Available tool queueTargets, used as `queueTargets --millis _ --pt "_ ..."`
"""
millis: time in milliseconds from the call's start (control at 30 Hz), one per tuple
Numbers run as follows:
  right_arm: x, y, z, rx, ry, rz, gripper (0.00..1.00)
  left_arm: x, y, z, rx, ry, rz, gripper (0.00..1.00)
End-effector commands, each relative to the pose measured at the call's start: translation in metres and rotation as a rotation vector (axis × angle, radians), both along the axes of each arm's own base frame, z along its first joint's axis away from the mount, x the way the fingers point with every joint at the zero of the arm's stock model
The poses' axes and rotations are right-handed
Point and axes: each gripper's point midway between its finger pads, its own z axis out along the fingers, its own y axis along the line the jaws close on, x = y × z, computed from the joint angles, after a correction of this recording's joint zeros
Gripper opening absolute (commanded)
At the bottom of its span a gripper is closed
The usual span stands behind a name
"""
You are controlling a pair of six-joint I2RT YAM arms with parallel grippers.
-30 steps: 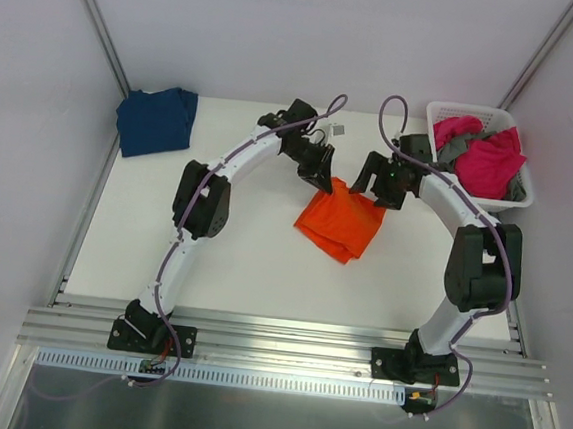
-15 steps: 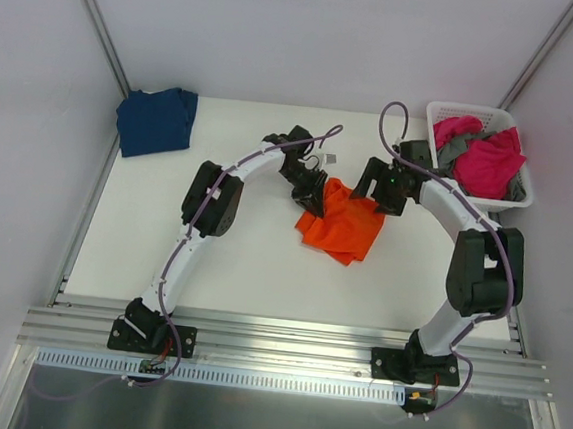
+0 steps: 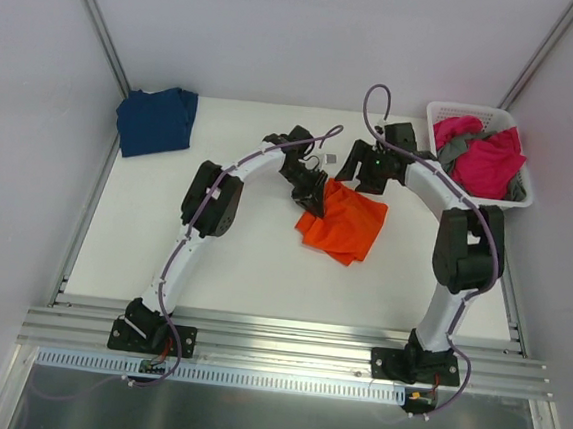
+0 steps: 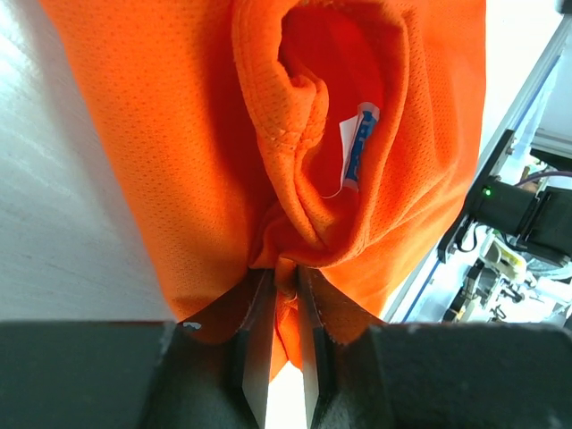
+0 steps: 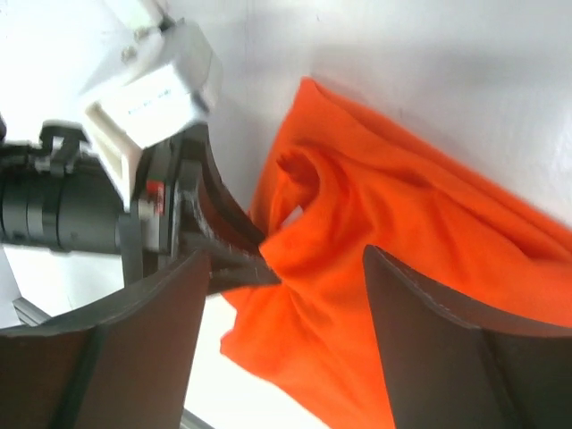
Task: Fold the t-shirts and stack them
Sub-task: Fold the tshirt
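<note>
Left end effector (image 4: 284, 295) pinches the bright orange knit t-shirt (image 4: 179, 134) near its collar; right end effector (image 5: 288, 259) hangs spread. The cloth looks limp and light, so edges are probably the best grip.

The left arm (image 3: 246, 159) arches forward and rightward, and the left gripper (image 3: 314, 192) at its end tips downward with its jaws almost closed, pinching a fold of the orange t-shirt (image 3: 351, 225). The right arm (image 3: 434, 187) rises, bends sharply leftward at the elbow, and holds the right gripper (image 3: 354, 168) just beside the left one, jaws spread wide.
</note>
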Motion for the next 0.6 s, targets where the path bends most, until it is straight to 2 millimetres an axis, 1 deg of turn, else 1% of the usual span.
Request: queueTargets --millis 0,33,67,233,267,333,433,467,500,567 --pt "0.023 0.016 0.006 0.032 -0.051 0.055 0.72 0.001 0.008 0.013 0.034 -0.058 0.001 0.17" --pt "0.024 0.018 -0.005 0.027 -0.027 0.062 0.70 0.001 0.008 0.014 0.034 -0.060 0.001 0.17" --pt "0.029 0.020 -0.002 0.029 -0.039 0.067 0.69 0.001 0.008 0.016 0.032 -0.061 0.002 0.17" --pt "0.026 0.023 -0.018 0.027 0.006 0.077 0.63 0.002 0.011 0.019 0.033 -0.052 0.015 0.17" --pt "0.022 0.023 -0.025 0.028 0.024 0.077 0.60 0.003 0.012 0.020 0.027 -0.050 0.019 0.17" --pt "0.021 0.025 -0.032 0.030 0.035 0.080 0.54 0.003 0.013 0.023 0.023 -0.046 0.023 0.17" --pt "0.025 0.026 -0.037 0.024 0.033 0.092 0.35 0.003 0.015 0.022 0.022 -0.037 0.028 0.17" --pt "0.026 0.027 -0.043 0.011 0.041 0.094 0.26 0.003 0.015 0.022 0.021 -0.035 0.026 0.17" --pt "0.031 0.029 -0.041 0.008 0.024 0.103 0.22 0.003 0.016 0.022 0.020 -0.029 0.028 0.17" --pt "0.035 0.031 -0.047 -0.008 0.027 0.102 0.13 0.002 0.016 0.022 0.020 -0.026 0.029 0.17"
